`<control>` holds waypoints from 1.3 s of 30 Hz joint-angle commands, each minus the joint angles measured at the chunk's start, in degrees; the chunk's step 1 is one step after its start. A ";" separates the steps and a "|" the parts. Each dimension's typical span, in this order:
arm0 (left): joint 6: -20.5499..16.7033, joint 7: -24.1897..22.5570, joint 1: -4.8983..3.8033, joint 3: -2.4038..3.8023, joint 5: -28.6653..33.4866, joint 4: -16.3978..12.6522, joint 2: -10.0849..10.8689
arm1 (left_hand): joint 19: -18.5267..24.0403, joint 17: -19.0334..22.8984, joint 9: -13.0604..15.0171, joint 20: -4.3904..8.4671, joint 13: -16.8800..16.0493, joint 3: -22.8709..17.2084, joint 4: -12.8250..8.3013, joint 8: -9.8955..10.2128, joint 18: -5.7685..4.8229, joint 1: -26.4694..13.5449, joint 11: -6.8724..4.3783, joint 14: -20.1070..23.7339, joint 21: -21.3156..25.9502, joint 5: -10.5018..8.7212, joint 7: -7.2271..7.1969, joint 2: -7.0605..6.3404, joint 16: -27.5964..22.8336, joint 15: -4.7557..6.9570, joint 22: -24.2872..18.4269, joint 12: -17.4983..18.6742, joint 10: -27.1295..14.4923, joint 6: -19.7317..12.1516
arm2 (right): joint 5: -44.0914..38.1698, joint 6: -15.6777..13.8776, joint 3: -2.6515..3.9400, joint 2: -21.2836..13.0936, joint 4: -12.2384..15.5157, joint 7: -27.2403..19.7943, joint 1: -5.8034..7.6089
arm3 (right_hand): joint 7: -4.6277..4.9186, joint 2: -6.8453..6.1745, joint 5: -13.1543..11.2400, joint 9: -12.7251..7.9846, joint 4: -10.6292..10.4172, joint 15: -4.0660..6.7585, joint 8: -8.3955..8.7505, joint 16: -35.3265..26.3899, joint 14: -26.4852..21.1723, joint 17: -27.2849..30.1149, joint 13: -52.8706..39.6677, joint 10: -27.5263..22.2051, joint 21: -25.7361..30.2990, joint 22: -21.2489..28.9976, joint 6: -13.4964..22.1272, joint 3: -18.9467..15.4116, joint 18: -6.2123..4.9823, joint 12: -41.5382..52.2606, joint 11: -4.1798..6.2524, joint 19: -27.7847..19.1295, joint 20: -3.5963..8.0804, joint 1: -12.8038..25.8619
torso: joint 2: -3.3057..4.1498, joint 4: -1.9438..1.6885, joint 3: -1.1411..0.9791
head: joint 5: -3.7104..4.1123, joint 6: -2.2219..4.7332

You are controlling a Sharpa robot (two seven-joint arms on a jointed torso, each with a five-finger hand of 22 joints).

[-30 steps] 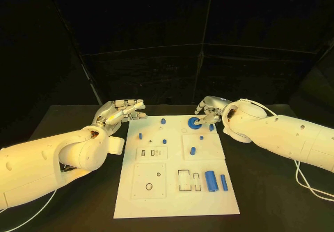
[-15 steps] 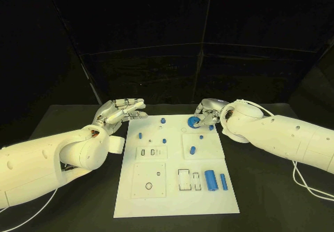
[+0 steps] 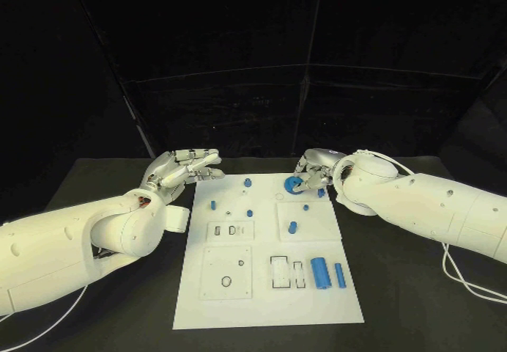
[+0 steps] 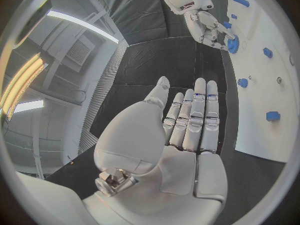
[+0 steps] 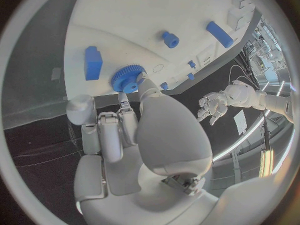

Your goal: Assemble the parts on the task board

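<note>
Board: white plate (image 3: 264, 293) — small blue pieces on it, blue gear (image 3: 293, 184) at 12 o'clock.
Right hand (image 3: 315, 170): fingertips on the gear.
Left hand (image 3: 182, 169): fingers straight, empty — off the board at 10 o'clock.

We've got the task board (image 3: 269, 308) running down the middle of the frame on the table (image 3: 423, 293). The gear (image 3: 293, 184) sits near the board's top edge, a bit right of centre, with the right hand (image 3: 315, 170) touching it from the right. The left hand (image 3: 182, 170) hovers off the board's upper left corner. Two cylinders (image 3: 319, 273) lie side by side at lower right of the board, just right of the slots (image 3: 281, 273). Small pegs (image 3: 212, 205) dot the upper left part.
</note>
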State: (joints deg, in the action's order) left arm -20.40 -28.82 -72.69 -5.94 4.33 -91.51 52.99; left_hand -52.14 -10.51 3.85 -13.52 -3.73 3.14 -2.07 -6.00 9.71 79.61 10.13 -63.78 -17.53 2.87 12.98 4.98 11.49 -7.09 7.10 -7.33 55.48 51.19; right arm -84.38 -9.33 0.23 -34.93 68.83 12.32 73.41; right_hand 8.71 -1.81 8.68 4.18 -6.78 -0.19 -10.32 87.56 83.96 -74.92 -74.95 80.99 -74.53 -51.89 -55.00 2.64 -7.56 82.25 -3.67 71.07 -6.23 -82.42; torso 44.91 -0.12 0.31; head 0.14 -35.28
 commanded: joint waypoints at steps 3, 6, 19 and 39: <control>0.81 -0.76 -0.08 0.03 -0.40 -0.11 0.04 | -0.27 -0.09 -0.02 0.13 0.02 0.03 -0.26 0.34 0.72 0.20 0.39 -0.35 0.23 -0.08 0.82 0.27 -0.33 -0.06 -0.04 0.34 0.06 -0.06 | -2.98 -5.27 -0.16 -0.04 0.30 -0.93 -0.23 | -0.99 2.46 0.22 0.51 1.50 1.20 -1.02 0.48 4.90 -9.60 -2.88 1.12 -0.70 -0.74 -3.00 2.81 0.68 0.79 0.68 0.53 0.82 -2.16 | 0.00 -0.01 -0.03 | -0.06 0.05; 0.82 -0.73 -0.08 0.03 -0.40 -0.11 0.09 | -0.27 -0.09 -0.02 0.13 0.02 0.03 -0.26 0.34 0.72 0.20 0.39 -0.35 0.23 -0.08 0.82 0.27 -0.33 -0.06 -0.04 0.34 0.06 -0.06 | -4.53 -9.00 -0.16 -0.10 0.76 -1.85 -0.30 | -1.47 2.72 0.94 0.63 2.57 1.65 -1.26 0.60 4.97 -9.92 -3.63 1.66 -0.99 -1.28 -4.37 4.39 0.78 1.13 1.14 0.82 1.28 -2.86 | -0.01 -0.01 -0.05 | -0.12 0.04; 0.75 -0.71 -0.08 0.03 -0.40 -0.32 0.32 | -0.27 -0.09 -0.03 0.13 0.02 0.02 -0.28 0.35 0.72 0.19 0.39 -0.35 0.24 -0.08 0.83 0.28 -0.35 -0.06 -0.05 0.35 0.05 -0.07 | -6.89 -13.79 -0.15 -0.20 4.56 -3.12 -0.36 | -1.97 1.92 0.56 0.69 3.68 2.13 -0.95 0.69 5.03 -10.22 -4.21 2.16 -1.24 -1.66 -5.97 6.73 0.89 1.19 1.62 0.99 1.86 -1.19 | 0.01 -0.05 -0.01 | -0.59 0.27; 0.58 -0.71 -0.14 0.04 -0.40 -0.89 0.52 | -0.26 -0.10 -0.03 0.12 0.03 0.00 -0.31 0.37 0.72 0.16 0.40 -0.34 0.26 -0.08 0.85 0.28 -0.38 -0.07 -0.07 0.37 0.04 -0.08 | -7.04 -8.35 -0.16 8.00 3.90 -2.19 -0.82 | -1.81 1.29 -0.09 0.46 3.59 2.06 -0.06 0.67 5.03 -10.20 -4.24 2.19 -1.25 -1.71 -5.69 7.48 0.91 1.03 1.52 1.01 1.87 0.74 | 0.11 -0.04 -0.03 | -1.92 -0.10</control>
State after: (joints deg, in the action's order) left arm -20.38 -28.82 -72.73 -5.93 4.32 -92.23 53.51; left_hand -52.14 -10.54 3.85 -13.52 -3.73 3.14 -2.07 -6.00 9.70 79.61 10.13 -63.78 -17.53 2.87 12.98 4.98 11.49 -7.09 7.11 -7.33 55.48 51.19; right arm -90.91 -19.50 0.06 -27.17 72.87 10.19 72.61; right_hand 8.88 -0.64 8.76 1.57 -2.97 1.55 -10.62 88.19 84.05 -74.91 -74.98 82.92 -75.61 -53.56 -56.42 9.68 -7.56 83.37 -2.15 72.08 -4.78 -82.03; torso 45.04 -0.25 0.29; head -1.66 -35.28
